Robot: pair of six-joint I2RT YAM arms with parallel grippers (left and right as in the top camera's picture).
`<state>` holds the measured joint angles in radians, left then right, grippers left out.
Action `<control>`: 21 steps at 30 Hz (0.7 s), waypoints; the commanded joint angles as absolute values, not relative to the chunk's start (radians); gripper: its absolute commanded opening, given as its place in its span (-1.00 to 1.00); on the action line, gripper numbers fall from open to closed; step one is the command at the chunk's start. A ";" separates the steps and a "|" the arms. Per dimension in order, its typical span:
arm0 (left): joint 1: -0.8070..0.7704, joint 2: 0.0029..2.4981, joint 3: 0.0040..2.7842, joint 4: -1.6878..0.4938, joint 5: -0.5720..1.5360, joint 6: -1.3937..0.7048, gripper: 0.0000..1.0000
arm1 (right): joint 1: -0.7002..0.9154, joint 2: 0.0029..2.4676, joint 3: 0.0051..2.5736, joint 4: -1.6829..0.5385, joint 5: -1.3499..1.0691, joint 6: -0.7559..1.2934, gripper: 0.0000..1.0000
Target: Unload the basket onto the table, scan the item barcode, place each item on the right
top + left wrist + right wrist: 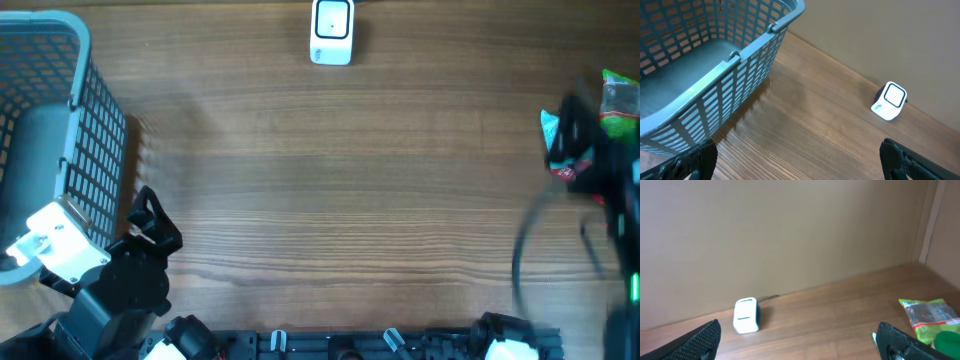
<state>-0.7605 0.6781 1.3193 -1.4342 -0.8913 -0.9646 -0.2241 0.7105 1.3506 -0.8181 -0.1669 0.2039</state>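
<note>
Item (930,317) — green packet with a clear window, red and dark contents showing, lying flat at the far right of the wooden table (350,180). White scanner (332,32) sits well apart, at the back edge. Right gripper (797,335): 2 fingers (700,340) spread wide, nothing between them, packet well beyond the right-hand one. Left gripper (797,155) — also wide open, empty, beside the grey basket (740,60).

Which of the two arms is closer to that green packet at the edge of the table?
Right. The right gripper is high above the table, on the same side as the green packet at the table's right edge; the left gripper is far across the table, next to the basket.
</note>
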 commanded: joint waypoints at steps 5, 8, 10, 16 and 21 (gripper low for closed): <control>-0.768 0.683 1.315 -1.433 -0.897 -0.977 1.00 | -0.227 0.448 1.348 -1.055 -0.163 0.180 0.99; -0.768 0.683 1.315 -1.433 -0.897 -0.977 1.00 | -0.227 0.405 1.348 -1.111 -0.190 0.133 1.00; -0.768 0.683 1.315 -1.433 -0.897 -0.977 1.00 | -0.227 0.393 1.344 -1.124 -0.262 0.028 0.99; -0.768 0.683 1.315 -1.433 -0.897 -0.977 1.00 | -0.184 0.366 1.250 -1.028 -0.316 -0.006 1.00; -0.768 0.683 1.315 -1.433 -0.897 -0.977 1.00 | -0.050 0.201 0.981 -0.638 -0.308 0.004 0.99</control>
